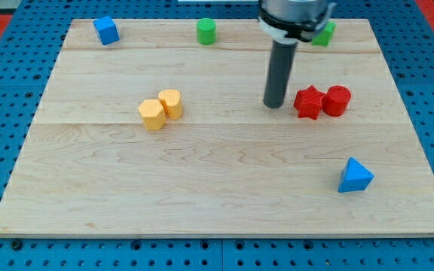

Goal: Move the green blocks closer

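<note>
Green cylinder (206, 31) sits upright near the view's top edge of the tabletop (224, 181), a bit left of centre. Second green block (325, 33) is also at the top edge, to the view's right; partly hidden behind the arm's housing, so shape can't be made out for sure. The two greens are well apart, w/ the rod between them in the view.

My tip (274, 105) rests on the board below the greens, closer to the right one, not touching either. No jaws on this end effector, just a straight dark rod, so nothing to spread or pinch; it holds nothing.

Just right of the tip: red star-shaped block (308, 102), close but w/ a small gap. Red cylinder (337, 100) is touching or nearly touching the star's right side.

Left of centre: yellow heart-shaped block and yellow hexagonal block (152, 114), pressed side by side, hex one lower-left.

Blue cube (106, 30) at the top-left corner. Blue triangular block (354, 176) at lower right, well apart from everything else.

Tabletop is light wood planks, lying on a blue perforated base (6, 90).
</note>
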`<state>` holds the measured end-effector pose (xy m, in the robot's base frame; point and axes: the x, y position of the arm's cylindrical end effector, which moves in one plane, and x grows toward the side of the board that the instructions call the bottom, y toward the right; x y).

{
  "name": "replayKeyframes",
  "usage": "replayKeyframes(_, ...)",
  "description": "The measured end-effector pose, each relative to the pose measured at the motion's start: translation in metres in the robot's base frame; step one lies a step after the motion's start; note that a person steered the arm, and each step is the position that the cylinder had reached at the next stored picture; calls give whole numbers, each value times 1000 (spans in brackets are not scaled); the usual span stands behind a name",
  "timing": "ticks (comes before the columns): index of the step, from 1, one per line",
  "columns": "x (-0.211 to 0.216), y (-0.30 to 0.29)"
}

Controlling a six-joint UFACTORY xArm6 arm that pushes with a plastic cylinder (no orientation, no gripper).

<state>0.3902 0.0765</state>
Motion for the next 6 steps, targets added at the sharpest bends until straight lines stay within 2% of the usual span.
replayKeyframes(1,-64,53)
replayKeyframes(2,-92,156)
replayKeyframes(3,-135,171)
replayKeyframes(5,-181,131)
replayKeyframes(6,-180,47)
